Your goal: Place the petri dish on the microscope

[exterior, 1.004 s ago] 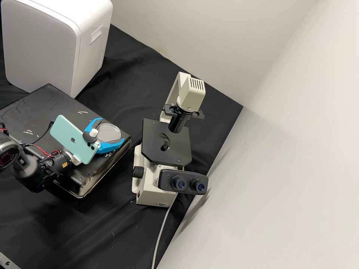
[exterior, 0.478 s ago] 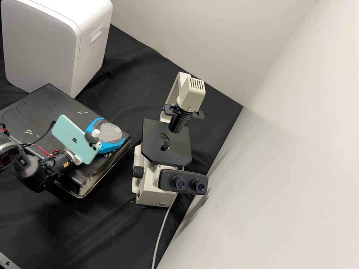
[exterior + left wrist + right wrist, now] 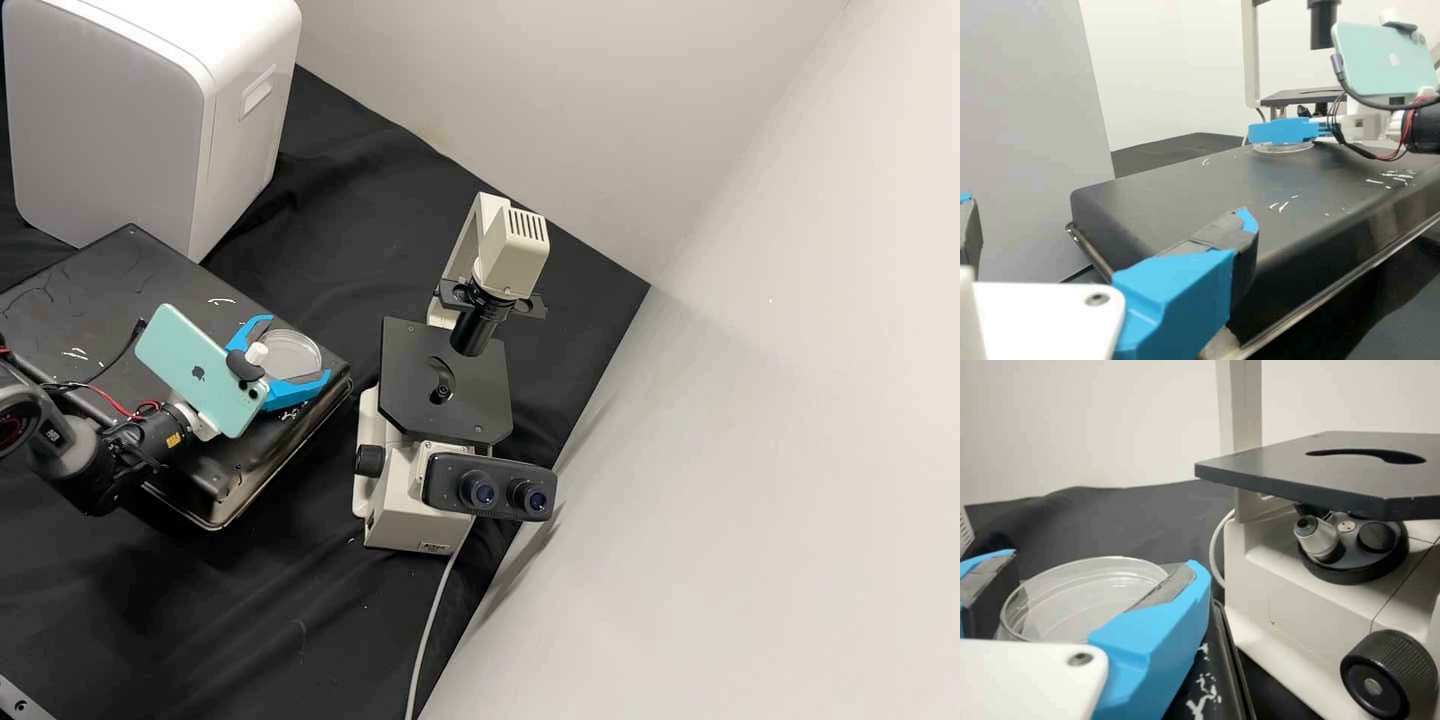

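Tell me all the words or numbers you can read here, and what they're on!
Microscope: small dark print low on the front of its base, too small to read.
Phone: a little dark logo on its back, no letters.
Nothing else carries readable words or numbers.

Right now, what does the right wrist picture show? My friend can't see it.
A clear petri dish sits in the right gripper, both blue fingers against its rim. Beside it stands a white microscope, its black stage higher than the dish.
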